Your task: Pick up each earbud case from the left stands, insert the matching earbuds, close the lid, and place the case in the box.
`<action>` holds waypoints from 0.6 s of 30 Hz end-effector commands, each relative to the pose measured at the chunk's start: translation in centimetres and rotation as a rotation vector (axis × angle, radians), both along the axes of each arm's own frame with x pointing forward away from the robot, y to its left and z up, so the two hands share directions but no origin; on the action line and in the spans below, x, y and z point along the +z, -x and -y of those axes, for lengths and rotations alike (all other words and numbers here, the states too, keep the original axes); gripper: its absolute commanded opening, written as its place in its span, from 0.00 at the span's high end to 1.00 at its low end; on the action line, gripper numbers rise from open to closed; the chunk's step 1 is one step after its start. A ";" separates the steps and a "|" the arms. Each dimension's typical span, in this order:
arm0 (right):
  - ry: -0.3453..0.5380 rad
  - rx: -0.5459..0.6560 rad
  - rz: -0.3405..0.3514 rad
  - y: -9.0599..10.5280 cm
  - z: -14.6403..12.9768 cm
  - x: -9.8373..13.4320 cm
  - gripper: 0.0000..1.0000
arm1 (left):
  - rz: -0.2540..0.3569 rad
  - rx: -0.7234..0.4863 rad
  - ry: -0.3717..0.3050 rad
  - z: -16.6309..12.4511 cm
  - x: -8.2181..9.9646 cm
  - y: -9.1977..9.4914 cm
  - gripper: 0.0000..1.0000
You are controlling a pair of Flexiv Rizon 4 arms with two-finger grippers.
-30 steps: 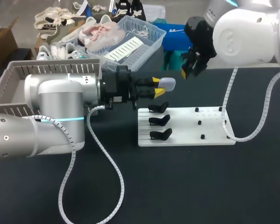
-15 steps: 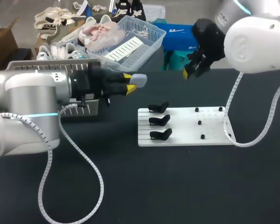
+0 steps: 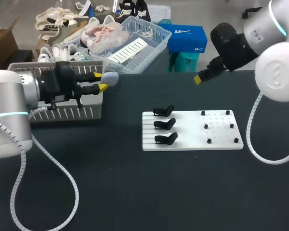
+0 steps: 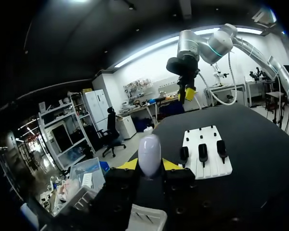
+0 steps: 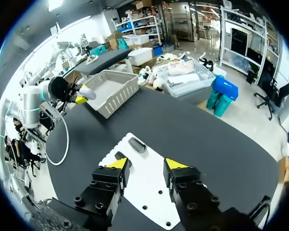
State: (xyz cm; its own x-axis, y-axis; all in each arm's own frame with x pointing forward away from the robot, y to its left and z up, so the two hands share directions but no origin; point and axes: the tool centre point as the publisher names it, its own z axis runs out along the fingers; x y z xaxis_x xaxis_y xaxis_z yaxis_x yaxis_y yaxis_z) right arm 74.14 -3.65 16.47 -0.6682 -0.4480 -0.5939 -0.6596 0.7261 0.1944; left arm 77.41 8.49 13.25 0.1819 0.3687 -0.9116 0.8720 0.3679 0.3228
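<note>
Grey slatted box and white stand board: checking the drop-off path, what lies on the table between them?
Head view: only bare black tabletop between grey slatted box and white stand board.

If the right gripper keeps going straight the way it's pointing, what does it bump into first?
Most likely the white plastic board with small black pegs. The open right gripper points down with that board straight ahead between its fingers. Depth is unclear, so it might meet the black table beside it.

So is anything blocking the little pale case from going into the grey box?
Nothing visible does. The left gripper holds the pale oval earbud case right beside the corner of the grey slatted plastic box, with only air between them.
</note>
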 end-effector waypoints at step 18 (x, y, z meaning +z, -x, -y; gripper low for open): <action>-0.084 0.066 0.100 0.3 0.4 -0.2 0.55 | -0.033 0.257 -0.061 -8.1 -3.7 -2.3 1.00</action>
State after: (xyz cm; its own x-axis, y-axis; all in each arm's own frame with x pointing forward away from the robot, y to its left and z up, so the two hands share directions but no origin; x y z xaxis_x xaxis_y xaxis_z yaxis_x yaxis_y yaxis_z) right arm 73.52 -4.06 16.28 -0.5717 -0.4324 -0.6972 -0.7237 0.6661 0.1803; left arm 79.28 16.84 10.03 0.0468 0.4507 -0.8915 0.8211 0.4909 0.2912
